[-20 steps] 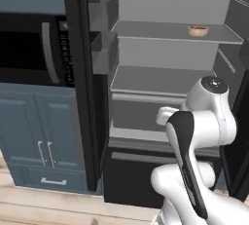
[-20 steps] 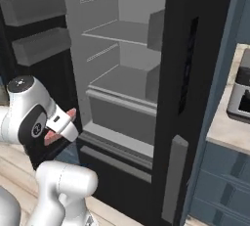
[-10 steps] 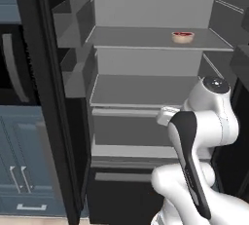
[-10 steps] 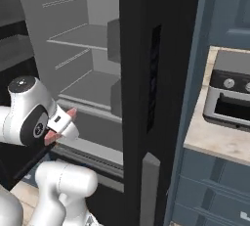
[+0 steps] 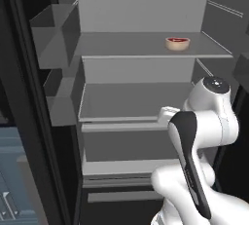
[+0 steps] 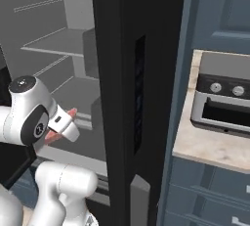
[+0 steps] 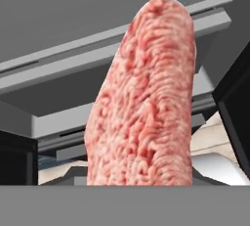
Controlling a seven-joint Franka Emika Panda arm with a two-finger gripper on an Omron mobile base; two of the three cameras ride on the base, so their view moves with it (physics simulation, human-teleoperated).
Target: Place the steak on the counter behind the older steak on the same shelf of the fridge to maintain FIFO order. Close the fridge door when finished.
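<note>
The steak [image 7: 144,102], a pinkish-red raw slab, stands up through the middle of the hand view and hides the fingertips. In the right base view my gripper [image 6: 62,126] is shut on it at waist height in front of the open fridge [image 5: 141,5], and a pink tip of the steak [image 6: 72,113] pokes out. The older steak [image 5: 177,42], dark red in a round tan dish, sits toward the right of the top shelf [image 5: 121,45], above and beyond my hand. The fridge door [image 6: 132,98] stands open to my right. The counter [image 6: 210,144] lies beyond that door.
Grey door bins [image 5: 51,41] line the open left door. Lower shelves [image 5: 126,102] and a drawer fill the fridge below the top shelf. A silver toaster oven [image 6: 222,100] stands on the counter, with blue-grey drawer fronts [image 6: 205,200] beneath.
Both base views have shifted: the base has driven toward the fridge, so the microwave and cabinets slid out on the left. The arm keeps its pose, holding the steak.
</note>
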